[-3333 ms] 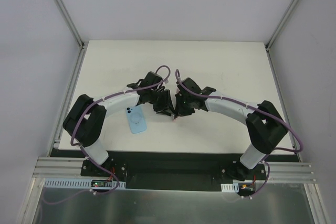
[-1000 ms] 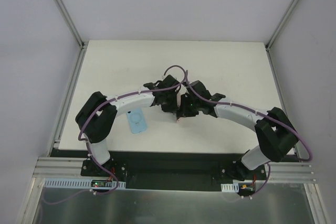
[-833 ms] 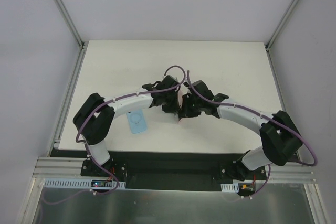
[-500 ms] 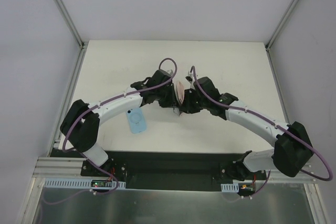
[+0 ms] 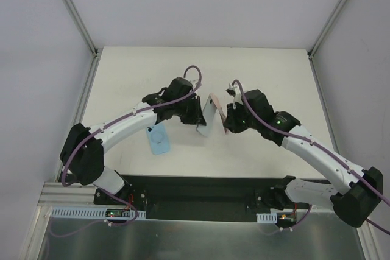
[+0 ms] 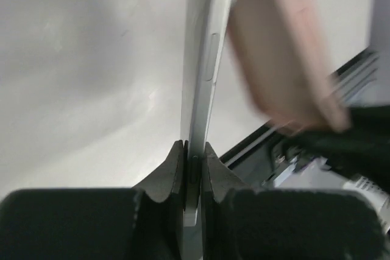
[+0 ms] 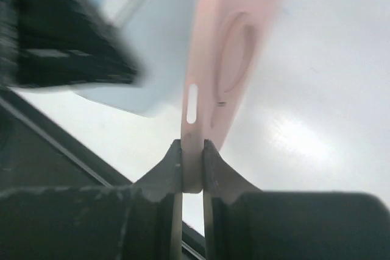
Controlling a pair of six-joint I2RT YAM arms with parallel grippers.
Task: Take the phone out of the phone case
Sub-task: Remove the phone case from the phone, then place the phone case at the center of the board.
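Your left gripper (image 6: 192, 155) clamps the phone (image 6: 200, 71) by its edge, your right gripper (image 7: 192, 158) pinches the pink case (image 7: 226, 53), both held up over mid-table (image 5: 274, 77); draw them straight apart, untwisted; their far ends look close.

Top camera looks down on table (image 5: 152, 71) from behind; wrist cameras close, from opposite sides, sharing phone (image 6: 198, 83) and case (image 6: 280, 59).

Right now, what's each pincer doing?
Left pincer: shut on the phone.
Right pincer: shut on the pink case.
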